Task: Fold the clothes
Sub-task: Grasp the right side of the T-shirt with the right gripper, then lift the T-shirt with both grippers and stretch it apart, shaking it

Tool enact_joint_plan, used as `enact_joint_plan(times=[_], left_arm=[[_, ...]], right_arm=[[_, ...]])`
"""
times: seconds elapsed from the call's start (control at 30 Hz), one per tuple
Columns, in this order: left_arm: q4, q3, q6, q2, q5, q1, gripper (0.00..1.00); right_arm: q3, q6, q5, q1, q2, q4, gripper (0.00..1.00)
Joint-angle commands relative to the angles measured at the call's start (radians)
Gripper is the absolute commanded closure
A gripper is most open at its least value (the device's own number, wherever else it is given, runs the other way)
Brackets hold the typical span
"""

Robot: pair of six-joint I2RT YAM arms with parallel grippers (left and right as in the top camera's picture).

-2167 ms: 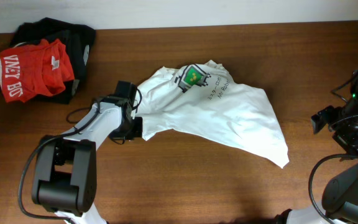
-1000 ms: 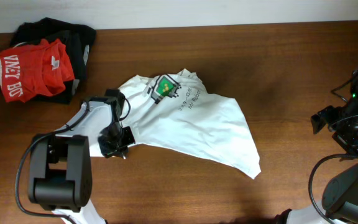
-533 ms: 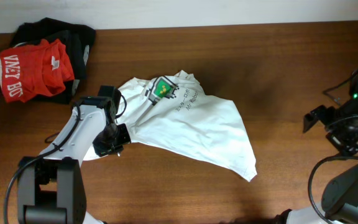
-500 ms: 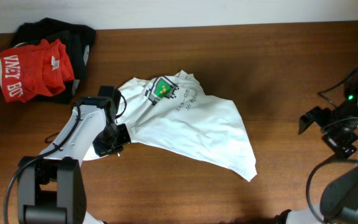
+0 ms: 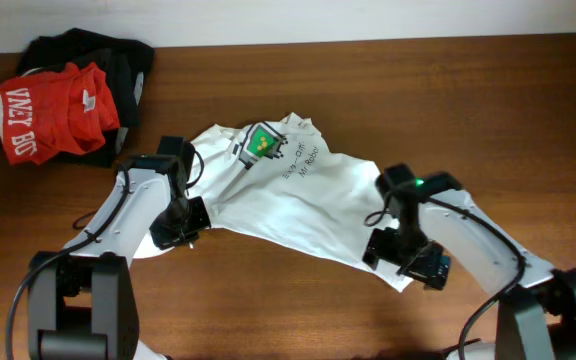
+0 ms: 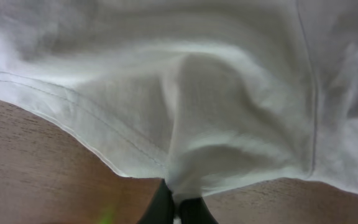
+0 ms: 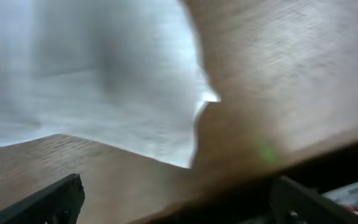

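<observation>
1. My left gripper [image 6: 176,210] is closed to a narrow pinch on a fold of the white T-shirt [image 5: 308,195] at its left edge. The thin cloth bunches upward from between my dark fingers [image 6: 160,208], and a stitched hem runs across the wood just beside them.
2. My right gripper [image 7: 176,190] is spread wide, one finger at each lower corner of its wrist view, and it grips no cloth. That view is blurred. The shirt's pointed lower-right corner lies on the wood just ahead of the fingers, and I cannot tell whether either finger touches it.
3. From overhead, the T-shirt lies crumpled and wrinkled in the middle of the wooden table [image 5: 488,120]. It spreads from my left gripper out to the corner at my right gripper.
4. Its green print [image 5: 261,142] faces up near the far edge, with small dark lettering beside it.
5. A red shirt [image 5: 53,112] with white lettering sits on a black garment [image 5: 118,58] at the table's far left corner, well apart from the T-shirt.
</observation>
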Motion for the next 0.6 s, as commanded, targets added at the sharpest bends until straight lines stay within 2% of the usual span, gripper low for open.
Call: enact_joint_plan(times=[0.0,0.17,0.33,0.37,0.4,0.47,0.53,0.57], left_arm=[[0.004,-0.003,-0.002,-0.013,-0.012,0.002,0.99],[0.004,-0.003,-0.002,-0.013,-0.012,0.002,0.98],[0.004,-0.003,-0.002,-0.013,-0.012,0.002,0.94],[0.004,-0.003,-0.002,-0.013,-0.014,0.002,0.94],[0.004,-0.003,-0.002,-0.013,-0.014,0.002,0.94],[0.003,-0.003,-0.002,-0.013,-0.014,0.002,0.95],[0.003,-0.003,-0.002,-0.013,-0.015,0.002,0.95],[0.003,-0.003,-0.002,-0.013,-0.015,0.002,0.99]], right_arm=[[-0.009,-0.001,0.048,0.056,0.004,0.071,0.01],[-0.010,0.000,0.130,0.055,0.014,0.093,0.01],[-0.084,0.003,0.066,0.055,0.023,0.140,0.01],[-0.109,0.002,0.037,0.055,0.023,0.173,0.06],[-0.129,0.002,0.023,0.055,0.023,0.208,0.16],[-0.154,0.003,0.019,0.055,0.023,0.246,0.22],[-0.161,0.002,0.020,0.055,0.023,0.257,0.41],[-0.161,0.002,0.024,0.055,0.023,0.256,0.57]])
